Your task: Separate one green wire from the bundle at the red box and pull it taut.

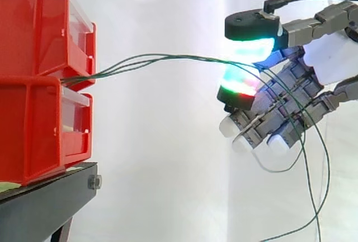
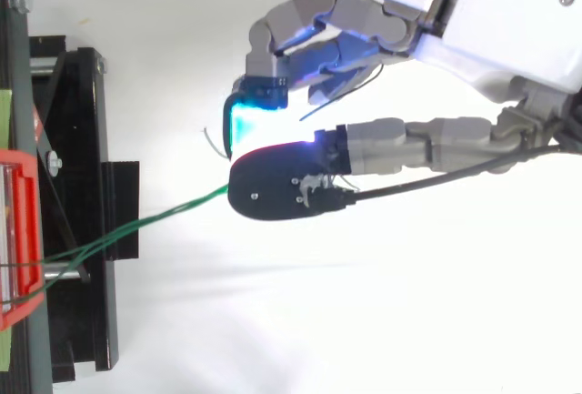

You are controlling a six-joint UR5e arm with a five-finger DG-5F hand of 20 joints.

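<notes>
**Hand (image 1: pixel 330 57) pinching the green wires (image 1: pixel 168 57) in mid-air**

Side view: we see the hand at the right, about level with the upper red bin (image 1: pixel 33 24) and well apart from it. The thumb pad (image 1: pixel 246 69) glows cyan, green and red. It presses against another finger, with the wires going in between. The other fingers curl downward, their white pads (image 1: pixel 243 141) pointing left. The wires leave the gap between the upper bin and the lower red bin (image 1: pixel 33 130) and run in a shallow arc into the pinch. We count about three strands and can't tell how many are actually clamped. Past the pinch, the loose ends cross the curled fingers and hang in loops at lower right. The bins are stacked on the black stand (image 1: pixel 45 203), with the white curtain (image 1: pixel 156 169) behind.

Top view: the hand (image 2: pixel 482 12) comes in from upper right. The thumb and a cyan-lit finger pad (image 2: pixel 247 126) close on the wires (image 2: pixel 173 212). These run across the stand (image 2: pixel 82 139) to the red bin (image 2: pixel 18 230) at the left edge. The strands merge near the pinch and spread toward the bin.
</notes>
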